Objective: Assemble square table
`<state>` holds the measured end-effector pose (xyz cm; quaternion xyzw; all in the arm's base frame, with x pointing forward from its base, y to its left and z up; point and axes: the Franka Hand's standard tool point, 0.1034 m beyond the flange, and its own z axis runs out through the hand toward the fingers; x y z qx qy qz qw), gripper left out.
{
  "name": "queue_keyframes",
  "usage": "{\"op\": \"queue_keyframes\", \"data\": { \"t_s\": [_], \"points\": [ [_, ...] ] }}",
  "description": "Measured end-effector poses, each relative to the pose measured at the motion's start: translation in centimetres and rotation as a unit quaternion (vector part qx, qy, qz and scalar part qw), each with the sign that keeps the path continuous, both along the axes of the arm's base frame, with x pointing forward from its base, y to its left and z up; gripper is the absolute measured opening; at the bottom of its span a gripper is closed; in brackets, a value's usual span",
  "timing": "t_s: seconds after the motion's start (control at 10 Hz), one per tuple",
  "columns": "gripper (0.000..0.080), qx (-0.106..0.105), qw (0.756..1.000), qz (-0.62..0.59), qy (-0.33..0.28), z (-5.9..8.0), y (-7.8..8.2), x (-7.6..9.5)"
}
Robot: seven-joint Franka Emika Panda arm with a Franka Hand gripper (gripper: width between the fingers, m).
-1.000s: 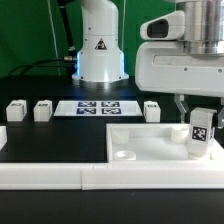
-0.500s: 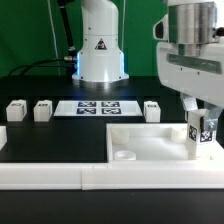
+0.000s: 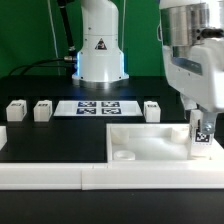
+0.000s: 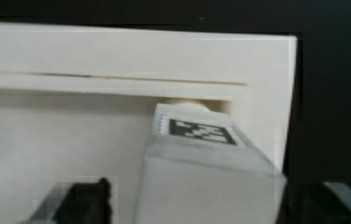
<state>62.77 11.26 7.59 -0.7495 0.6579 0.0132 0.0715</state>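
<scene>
The square table's white panel (image 3: 150,143) lies on the black table behind the rail, with a round socket (image 3: 124,156) at its near corner. My gripper (image 3: 200,122) is shut on a white leg (image 3: 201,138) with a black-and-white tag, held upright over the panel's corner at the exterior view's right. In the wrist view the leg (image 4: 207,165) runs out from my gripper (image 4: 216,208) over the panel (image 4: 119,55), its tip by a round socket (image 4: 188,103). Three more legs (image 3: 16,111) (image 3: 42,110) (image 3: 152,109) stand at the back.
The marker board (image 3: 97,107) lies flat in front of the robot base (image 3: 99,50). A long low white rail (image 3: 70,177) runs along the front edge. Black table surface (image 3: 50,140) shows at the exterior view's left of the panel.
My arm has turned and shifted over the panel's right corner, and the held leg has stayed at about the same height. The loose legs have not moved.
</scene>
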Motion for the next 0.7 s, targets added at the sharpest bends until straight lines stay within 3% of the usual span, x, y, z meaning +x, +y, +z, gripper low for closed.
{"op": "queue_keyframes", "data": {
  "t_s": [0.1, 0.2, 0.5, 0.6, 0.7],
  "points": [
    [0.0604, -0.007, 0.996, 0.085, -0.014, 0.06, 0.01, 0.11],
    [0.0635, -0.014, 0.986, 0.164, -0.027, 0.12, 0.10, 0.24],
    [0.0649, -0.027, 0.952, 0.300, -0.044, 0.05, -0.03, 0.23],
    [0.0649, -0.037, 0.932, 0.358, -0.048, 0.06, -0.10, 0.24],
    [0.0649, -0.053, 0.894, 0.442, -0.052, 0.11, -0.11, 0.29]
  ]
}}
